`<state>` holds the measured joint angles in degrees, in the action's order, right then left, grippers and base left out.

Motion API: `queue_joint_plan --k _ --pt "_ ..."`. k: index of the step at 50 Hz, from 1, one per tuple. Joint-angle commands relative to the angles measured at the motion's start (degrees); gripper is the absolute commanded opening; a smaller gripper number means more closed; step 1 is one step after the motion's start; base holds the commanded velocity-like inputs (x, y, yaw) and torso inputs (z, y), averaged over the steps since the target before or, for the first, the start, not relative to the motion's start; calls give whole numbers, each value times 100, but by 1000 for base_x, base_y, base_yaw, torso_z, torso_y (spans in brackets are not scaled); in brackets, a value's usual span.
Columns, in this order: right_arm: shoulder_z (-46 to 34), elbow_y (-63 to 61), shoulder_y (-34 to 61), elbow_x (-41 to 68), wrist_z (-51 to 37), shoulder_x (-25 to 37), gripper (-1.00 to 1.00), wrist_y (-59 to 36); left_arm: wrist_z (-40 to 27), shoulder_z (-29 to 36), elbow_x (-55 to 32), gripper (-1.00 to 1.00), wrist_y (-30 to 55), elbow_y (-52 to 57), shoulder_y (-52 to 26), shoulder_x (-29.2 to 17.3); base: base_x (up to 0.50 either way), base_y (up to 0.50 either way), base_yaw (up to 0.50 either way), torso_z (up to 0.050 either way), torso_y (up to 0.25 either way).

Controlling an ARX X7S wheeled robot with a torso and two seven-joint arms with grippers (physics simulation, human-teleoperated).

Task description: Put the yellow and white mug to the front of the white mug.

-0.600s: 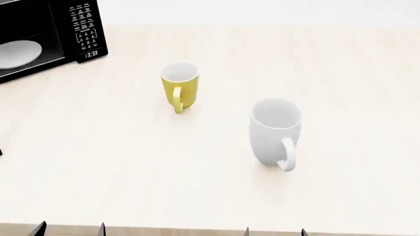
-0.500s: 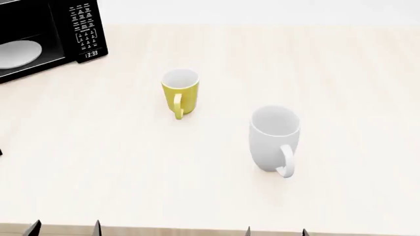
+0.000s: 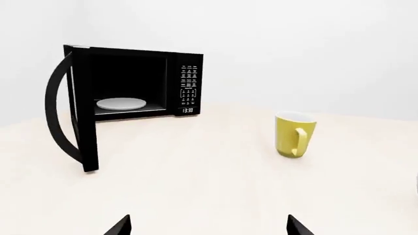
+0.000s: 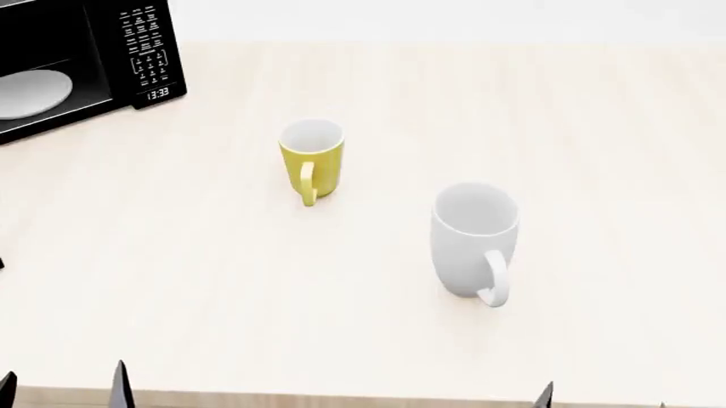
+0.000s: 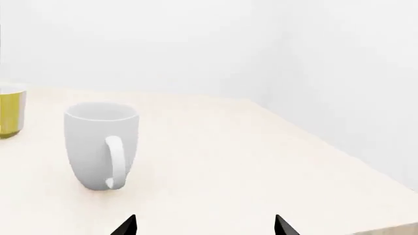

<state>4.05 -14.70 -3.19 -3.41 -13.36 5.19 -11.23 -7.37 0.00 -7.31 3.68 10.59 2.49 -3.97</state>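
Left wrist: left gripper [image 3: 207,226] spread wide, empty; yellow mug [image 3: 294,135] upright beside open microwave [image 3: 124,95].
Head: yellow mug [image 4: 311,160] stands behind and left of white mug [image 4: 473,240], apart.
Right wrist: right gripper [image 5: 203,226] wide, empty, near white mug [image 5: 101,145].

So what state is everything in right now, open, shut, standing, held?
Yellow and white mug: upright, free on the table.
White mug: upright, free.
Microwave: door swung open, plate inside.
Left hand: open, empty.
Right hand: open, empty.
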Motion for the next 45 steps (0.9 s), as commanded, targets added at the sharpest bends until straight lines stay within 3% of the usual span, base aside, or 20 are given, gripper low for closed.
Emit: queue_joint_plan --k 1,9,16,20,45 --pt "1040 -1027 -476 169 -478 321 100 -562 14 128 -205 100 83 247 -20 -177 0 0 0 0 0" --pt "1964 -1391 -941 590 -627 358 100 -562 42 243 -310 100 231 294 -107 -272 0 0 0 0 0" --pt "1973 -1400 -968 589 -684 367 100 -469 32 242 -458 100 343 439 -137 -337 0 0 0 0 0" --pt "1813 -1319 -1085 579 -508 426 100 120 19 222 -499 100 264 434 -129 -358 57 -20 0 0 0" --pt "1743 -1295 -1193 810 -417 497 100 711 95 426 -567 100 110 420 -63 -550 479 -181 0 0 0"
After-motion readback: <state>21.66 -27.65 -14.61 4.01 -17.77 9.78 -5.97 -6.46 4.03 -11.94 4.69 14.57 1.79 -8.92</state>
